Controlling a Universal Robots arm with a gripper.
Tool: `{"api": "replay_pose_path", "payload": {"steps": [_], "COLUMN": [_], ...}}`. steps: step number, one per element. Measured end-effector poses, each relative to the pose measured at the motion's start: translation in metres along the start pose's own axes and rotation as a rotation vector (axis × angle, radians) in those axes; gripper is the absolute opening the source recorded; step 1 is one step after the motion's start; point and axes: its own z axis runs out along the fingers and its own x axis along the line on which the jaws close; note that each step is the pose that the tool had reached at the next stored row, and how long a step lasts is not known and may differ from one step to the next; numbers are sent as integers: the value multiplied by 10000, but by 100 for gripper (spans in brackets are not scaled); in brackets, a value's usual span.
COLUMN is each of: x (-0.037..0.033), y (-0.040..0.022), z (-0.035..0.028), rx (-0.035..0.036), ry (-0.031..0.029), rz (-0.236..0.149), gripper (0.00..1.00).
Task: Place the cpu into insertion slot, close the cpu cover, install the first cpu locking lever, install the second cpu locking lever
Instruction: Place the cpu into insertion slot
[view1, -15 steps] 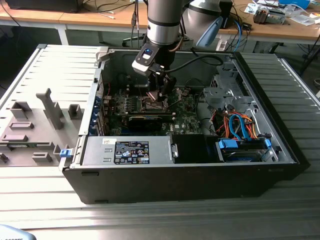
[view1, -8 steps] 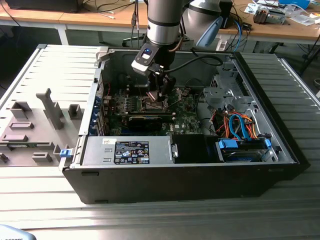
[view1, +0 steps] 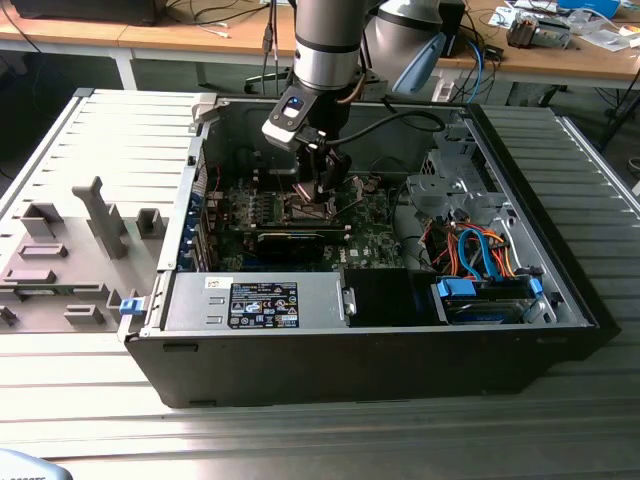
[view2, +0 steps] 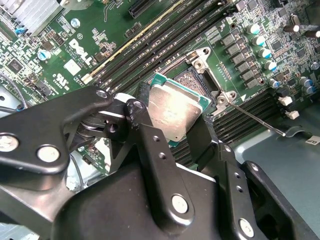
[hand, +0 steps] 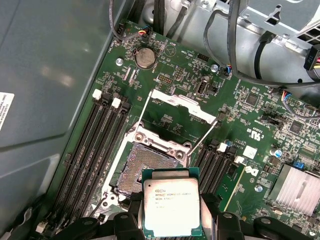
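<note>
Gripper (hand: 171, 223), clamped on the cpu (hand: 171, 205) by two opposite edges, hovers with the insertion slot (hand: 145, 167) just beyond its fingertips (cpu cover (hand: 182, 101) raised).

The cpu (hand: 171, 207) was topped with dull grey metal, the fingers (view2: 155, 150) finished matt black, the circuit board (hand: 235, 107) coated glossy green.
</note>
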Motion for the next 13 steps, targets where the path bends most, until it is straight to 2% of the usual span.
{"api": "replay_pose_path", "payload": {"steps": [13], "x": [0], "y": [0], "z": [0], "rx": [3], "ry": [5], "rz": [102], "gripper": [55]}}
